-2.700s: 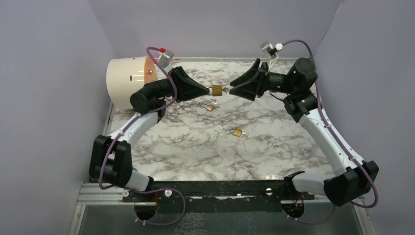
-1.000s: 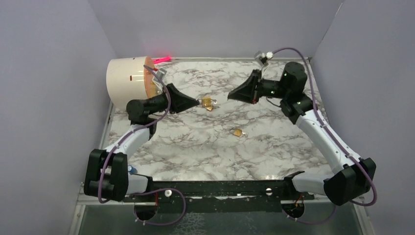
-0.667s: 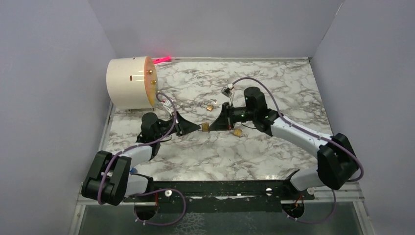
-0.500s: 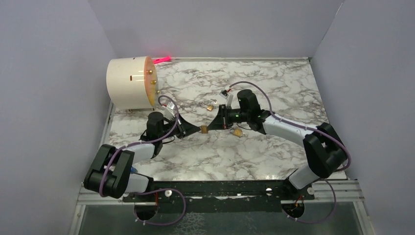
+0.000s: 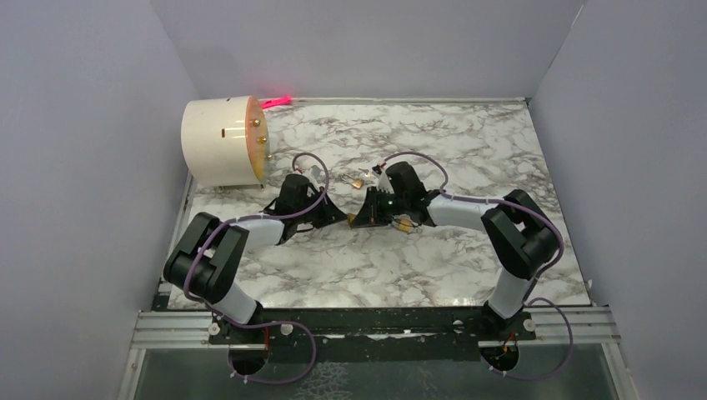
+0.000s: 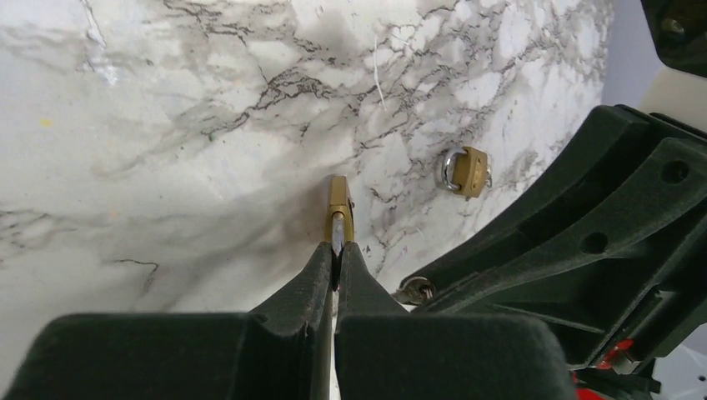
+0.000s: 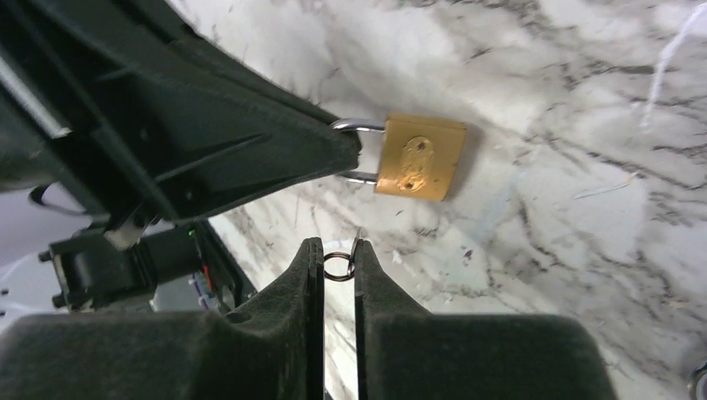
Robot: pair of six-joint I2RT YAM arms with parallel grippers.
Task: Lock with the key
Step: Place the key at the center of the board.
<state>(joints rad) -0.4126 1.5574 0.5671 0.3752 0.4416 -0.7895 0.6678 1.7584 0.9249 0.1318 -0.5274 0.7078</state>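
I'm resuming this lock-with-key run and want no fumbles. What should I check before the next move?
1. Left fingers clamped on the shackle of the padlock: ok.
2. Right fingers pinching key ring: ok.
3. Ring brought up to padlock: not ok, they sit apart.
4. Keyhole facing the ring: cannot tell.
5. Spare padlock lying away from the held one: ok.

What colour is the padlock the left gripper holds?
The padlock body is brass gold, its shackle silver; clearest in the right wrist view.
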